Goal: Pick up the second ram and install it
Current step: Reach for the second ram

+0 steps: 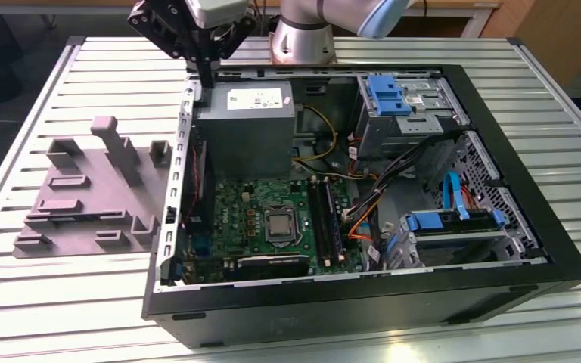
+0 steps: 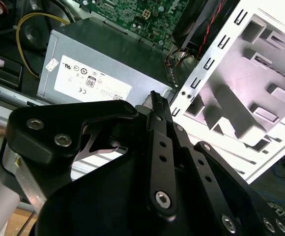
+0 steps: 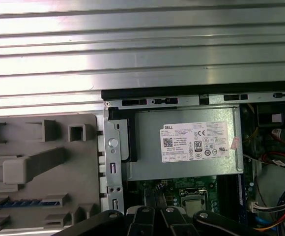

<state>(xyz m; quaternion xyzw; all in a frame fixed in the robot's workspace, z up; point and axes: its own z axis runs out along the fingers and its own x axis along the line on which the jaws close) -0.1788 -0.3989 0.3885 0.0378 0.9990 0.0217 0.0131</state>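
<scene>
— Has the arm got hold of the stick?

— Doesn't look like it. The black 2-finger gripper (image 1: pixel 206 78) hangs over the back edge of the open black computer case (image 1: pixel 532 249), just above the grey metal power-supply box (image 1: pixel 245 125). Its fingers look pressed together with nothing between them.

— So where is it?

— In the first wrist view, what I take for the second ram (image 3: pixel 22 202), a thin blue-green strip, lies in a groove of the grey moulded plastic holder (image 1: pixel 84 227). That holder sits on the ribbed metal table (image 1: pixel 28 302) beside the case, and the strip is well apart from the gripper.

— And the board?

— The green motherboard (image 1: pixel 240 219) shows its long black slots (image 1: pixel 319 219). Whether 1 is already filled, I can't tell.

— How far along, then?

— Early, I'd say: neither the pick-up nor the install is done.
</scene>
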